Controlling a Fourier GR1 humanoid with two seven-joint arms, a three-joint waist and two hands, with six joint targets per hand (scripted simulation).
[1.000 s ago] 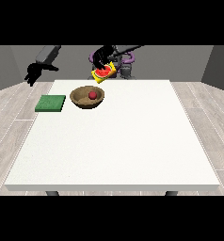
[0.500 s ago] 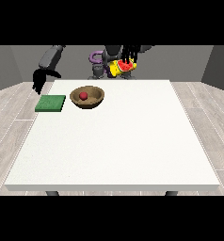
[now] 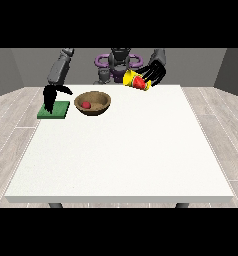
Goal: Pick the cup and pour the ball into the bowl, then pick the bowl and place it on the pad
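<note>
Nearest the camera, only the bare front stretch of the large white square worktop (image 3: 121, 160), reaching up towards the far edge where everything is gathered. Farther back at the view's left, near the far left corner, a flat dark green square pad (image 3: 54, 110) lying on the worktop. Just above it, the black robot hand at the view's left (image 3: 51, 96), hanging fingers-down on a grey arm, fingers straight and relaxed, fingertips over the pad's far part, holding nothing; contact with the pad impossible to tell. Just beside the pad, to its right and apart from it, a round brown wooden bowl (image 3: 93, 103) standing upright on the worktop, with a small red ball (image 3: 85, 105) resting inside, towards its left side. Farther still, above the worktop's far edge and to the right of the bowl, a yellow cup with a red print (image 3: 136, 80), lifted clear and tipped on its side. Around its right end, the black robot hand at the view's right (image 3: 154, 74), fingers curled about the cup. Behind, at the view's top, the grey robot torso (image 3: 119, 61) with purple rings at its shoulders.
</note>
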